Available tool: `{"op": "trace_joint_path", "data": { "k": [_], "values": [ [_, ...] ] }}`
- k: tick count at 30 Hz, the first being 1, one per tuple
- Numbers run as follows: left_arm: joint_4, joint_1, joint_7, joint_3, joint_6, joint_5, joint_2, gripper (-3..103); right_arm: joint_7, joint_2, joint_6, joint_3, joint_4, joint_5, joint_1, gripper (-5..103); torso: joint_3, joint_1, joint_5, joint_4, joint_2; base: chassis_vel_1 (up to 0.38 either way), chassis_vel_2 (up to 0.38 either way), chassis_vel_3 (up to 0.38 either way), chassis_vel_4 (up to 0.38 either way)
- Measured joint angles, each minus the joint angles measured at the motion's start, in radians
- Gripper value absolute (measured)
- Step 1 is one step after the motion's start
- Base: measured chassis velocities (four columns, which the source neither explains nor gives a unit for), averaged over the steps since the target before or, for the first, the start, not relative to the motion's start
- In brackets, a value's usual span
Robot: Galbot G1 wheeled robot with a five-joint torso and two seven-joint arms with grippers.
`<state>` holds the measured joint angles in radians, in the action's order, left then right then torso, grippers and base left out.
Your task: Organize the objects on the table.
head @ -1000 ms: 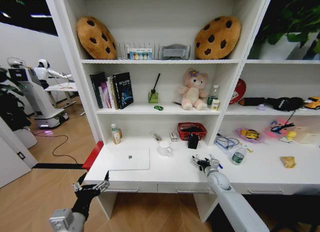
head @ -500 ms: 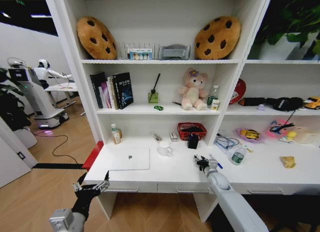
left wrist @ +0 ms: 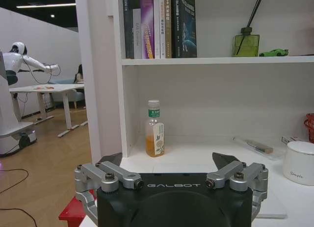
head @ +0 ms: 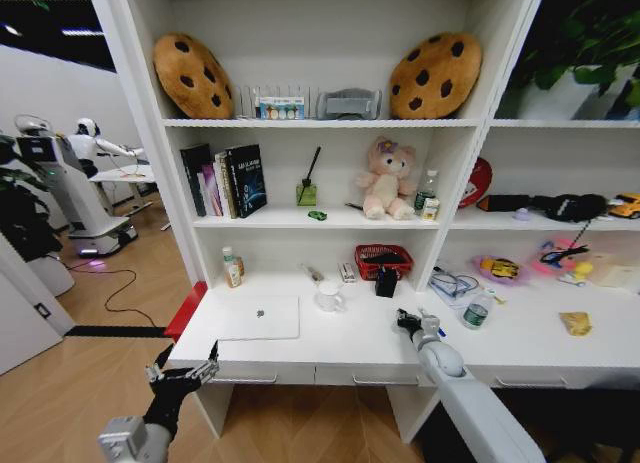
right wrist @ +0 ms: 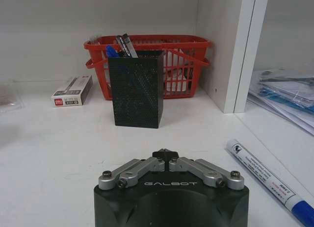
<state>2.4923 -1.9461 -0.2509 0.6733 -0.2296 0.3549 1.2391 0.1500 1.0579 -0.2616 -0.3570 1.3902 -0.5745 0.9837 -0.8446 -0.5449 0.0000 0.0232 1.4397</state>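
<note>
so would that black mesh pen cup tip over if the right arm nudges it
Probably yes if pushed high. The pen cup is tall and narrow, and its perforated walls suggest it is light. The pens sticking out of the top likely raise its balance point. On the smooth white desk a low push may just slide it.

Right arm reaching up from 5 o'clock in the head view, right gripper [head: 407,322] low over the surface, its fingertips [right wrist: 165,154] pressed together, left arm at 7 o'clock, left gripper [head: 183,368] held before the surface's front edge, jaws spread wide.
</note>
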Motion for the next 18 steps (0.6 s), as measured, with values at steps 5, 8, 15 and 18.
{"op": "trace_joint_path", "data": {
  "k": [5,8,15,18],
  "values": [
    [0.0,0.0,0.0,0.0,0.0,0.0,0.0,100,-0.019,-0.007,0.019,-0.012,0.015,-0.001,0.026,0,0.0,0.0,0.0,0.0001,0.0,0.0,0.0,0.0,0.0],
    [0.0,0.0,0.0,0.0,0.0,0.0,0.0,100,-0.031,-0.006,0.043,-0.021,0.028,-0.014,0.042,0,0.0,0.0,0.0003,0.0002,0.0,0.0,0.0,0.0,0.0],
    [0.0,0.0,0.0,0.0,0.0,0.0,0.0,100,-0.042,-0.02,0.063,-0.035,0.049,-0.017,0.074,19,0.0,0.0,0.0001,0.0002,0.0,0.0,0.0,0.0,0.0],
    [0.0,0.0,0.0,0.0,0.0,0.0,0.0,100,-0.044,-0.028,0.065,-0.041,0.064,-0.019,0.084,30,0.0,0.0,0.0001,0.0001,0.0,0.0,0.0,0.0,0.0]
  ]
}}
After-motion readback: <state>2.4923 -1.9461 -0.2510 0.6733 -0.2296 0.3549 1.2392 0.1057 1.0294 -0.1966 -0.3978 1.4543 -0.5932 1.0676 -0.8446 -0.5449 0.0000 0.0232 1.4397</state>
